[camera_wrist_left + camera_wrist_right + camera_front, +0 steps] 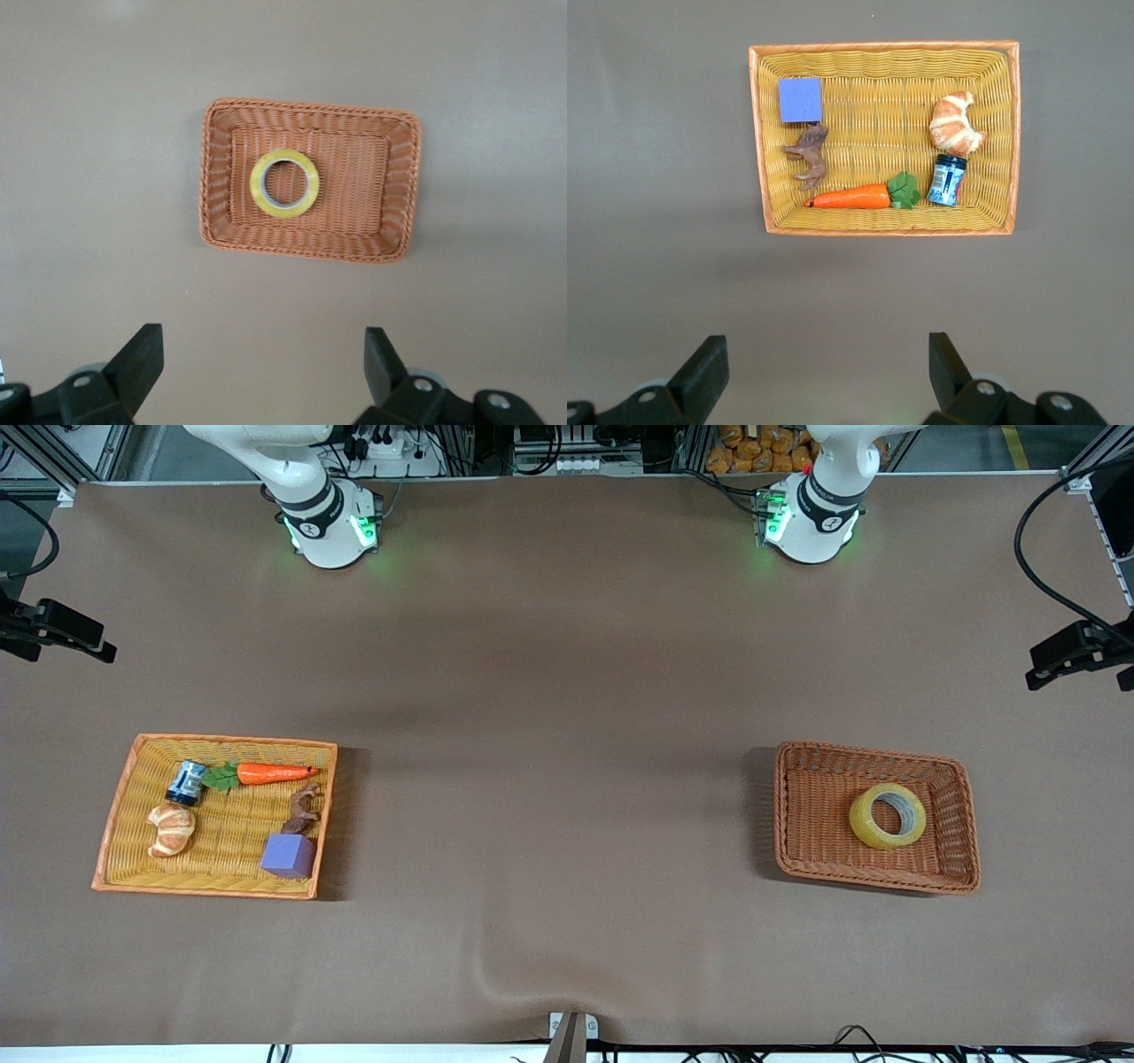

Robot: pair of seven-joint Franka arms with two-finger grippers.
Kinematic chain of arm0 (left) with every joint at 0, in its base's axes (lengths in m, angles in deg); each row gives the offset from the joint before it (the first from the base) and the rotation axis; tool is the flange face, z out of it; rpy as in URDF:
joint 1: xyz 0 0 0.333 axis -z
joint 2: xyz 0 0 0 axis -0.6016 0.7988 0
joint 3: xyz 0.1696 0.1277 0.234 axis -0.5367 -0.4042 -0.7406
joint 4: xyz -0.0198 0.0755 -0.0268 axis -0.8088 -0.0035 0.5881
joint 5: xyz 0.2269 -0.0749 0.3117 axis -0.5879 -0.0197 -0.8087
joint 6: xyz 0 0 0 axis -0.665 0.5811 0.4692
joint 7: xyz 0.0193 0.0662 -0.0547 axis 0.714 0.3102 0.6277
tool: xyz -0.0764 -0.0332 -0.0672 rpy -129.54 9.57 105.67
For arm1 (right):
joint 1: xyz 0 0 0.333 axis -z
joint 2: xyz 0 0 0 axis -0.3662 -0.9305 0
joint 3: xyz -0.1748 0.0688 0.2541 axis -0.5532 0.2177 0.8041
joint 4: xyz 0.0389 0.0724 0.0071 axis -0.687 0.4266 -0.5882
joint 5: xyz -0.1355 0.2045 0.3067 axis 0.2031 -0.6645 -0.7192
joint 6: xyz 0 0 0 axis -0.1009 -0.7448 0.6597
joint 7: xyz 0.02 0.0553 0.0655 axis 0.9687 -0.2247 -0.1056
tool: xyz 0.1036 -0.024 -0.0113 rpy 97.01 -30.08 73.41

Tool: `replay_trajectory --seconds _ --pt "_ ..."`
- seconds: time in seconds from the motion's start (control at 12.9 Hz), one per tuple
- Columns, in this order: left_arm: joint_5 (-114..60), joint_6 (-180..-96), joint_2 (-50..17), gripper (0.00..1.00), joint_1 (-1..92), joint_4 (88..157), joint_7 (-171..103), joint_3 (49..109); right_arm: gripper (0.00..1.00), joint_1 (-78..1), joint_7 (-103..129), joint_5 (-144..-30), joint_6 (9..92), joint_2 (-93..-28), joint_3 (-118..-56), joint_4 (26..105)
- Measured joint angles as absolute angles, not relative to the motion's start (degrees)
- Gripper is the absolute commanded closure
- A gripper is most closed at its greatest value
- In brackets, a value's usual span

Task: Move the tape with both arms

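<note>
The tape (888, 816), a yellowish roll with a grey core, lies flat in the brown wicker basket (797, 815) at the left arm's end of the table. It also shows in the left wrist view (284, 183), inside that basket (399, 195). My left gripper (264, 354) is open and empty, high over bare table, apart from the basket. My right gripper (829, 359) is open and empty, high over bare table beside the yellow basket (766, 133). In the front view the arms' bases show, and both grippers are at its edges.
The yellow wicker basket (120, 824) at the right arm's end holds a croissant (171, 830), a small can (186, 782), a toy carrot (266, 773), a brown animal figure (304, 809) and a purple block (288, 856). Brown table lies between the baskets.
</note>
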State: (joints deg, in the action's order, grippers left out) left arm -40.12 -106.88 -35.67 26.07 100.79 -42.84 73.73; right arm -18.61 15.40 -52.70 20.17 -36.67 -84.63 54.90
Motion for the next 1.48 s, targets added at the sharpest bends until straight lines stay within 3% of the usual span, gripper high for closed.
replay_trajectory --seconds 0.23,0.62,1.48 --pt "-39.23 -105.15 -37.9 0.0 27.72 102.96 -42.59 73.18 0.0 -18.61 15.4 -52.79 20.21 -36.67 -84.63 54.9" --pt "-35.36 -105.2 -39.93 0.0 35.05 106.19 -43.03 61.46 0.0 -18.61 15.4 -52.84 20.26 -36.67 -84.63 54.9" --pt "-36.16 -106.59 -44.12 0.0 38.44 110.45 -42.83 60.77 0.0 -18.61 15.4 -52.88 20.43 -36.82 -84.63 54.9"
